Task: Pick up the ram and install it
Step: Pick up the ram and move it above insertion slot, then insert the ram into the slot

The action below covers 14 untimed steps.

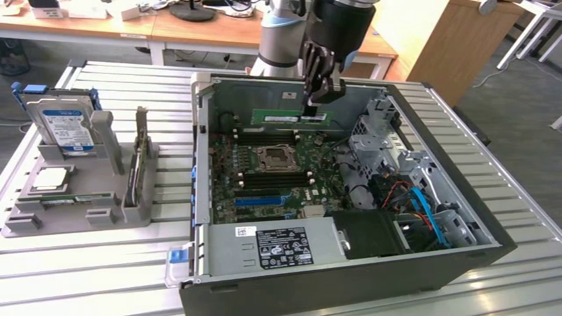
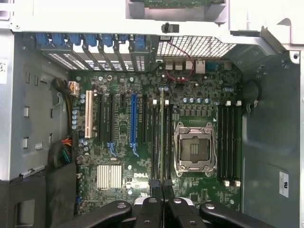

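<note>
Green ram (image 1: 279, 117) | pinched at its top edge by clenched pincer (image 1: 318, 105) | above motherboard (image 1: 255, 187)

Bright, even room light; glare on slatted table (image 1: 505, 280); computer case (image 1: 351, 289) interior shadowed.

Computer case (image 1: 351, 283): one, and just the one.
CPU socket (image 1: 278, 158): one, right in the middle of the board.
Memory-slot banks (image 1: 272, 176): two, I count one at 12 o'clock of the CPU socket and one at 6.
Ram (image 1: 285, 117): one over the board, at 12 o'clock from the CPU socket.
Gripper (image 1: 320, 99): one.
Power supply (image 1: 281, 243): one, down at 6 o'clock in the case.
Parts holder (image 1: 131, 210): one, out at 9 o'clock from the case.
Hard drive (image 1: 66, 128): one, standing in the holder.
CPU chip (image 1: 51, 178): one, at 6 o'clock from the drive.
Blue expansion slot (image 2: 133, 118): one.
White expansion slot (image 2: 88, 114): one.
</note>
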Available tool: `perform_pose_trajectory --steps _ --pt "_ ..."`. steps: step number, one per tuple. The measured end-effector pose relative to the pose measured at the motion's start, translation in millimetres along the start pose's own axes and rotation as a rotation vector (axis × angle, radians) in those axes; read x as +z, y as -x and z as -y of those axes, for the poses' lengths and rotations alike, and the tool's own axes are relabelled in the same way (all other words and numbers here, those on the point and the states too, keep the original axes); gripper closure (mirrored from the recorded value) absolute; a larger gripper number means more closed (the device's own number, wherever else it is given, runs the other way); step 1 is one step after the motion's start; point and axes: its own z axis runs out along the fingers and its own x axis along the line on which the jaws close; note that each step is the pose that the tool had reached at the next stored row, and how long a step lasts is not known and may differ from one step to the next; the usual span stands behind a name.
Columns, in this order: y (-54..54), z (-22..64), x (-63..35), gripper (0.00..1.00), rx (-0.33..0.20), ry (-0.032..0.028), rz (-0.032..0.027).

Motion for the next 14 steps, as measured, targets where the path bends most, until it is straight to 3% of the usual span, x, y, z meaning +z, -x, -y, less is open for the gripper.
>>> perform_pose_trajectory --steps 14 --pt "-0.4 4.6 1.2 0.88 0.0 0.0001 0.0001"
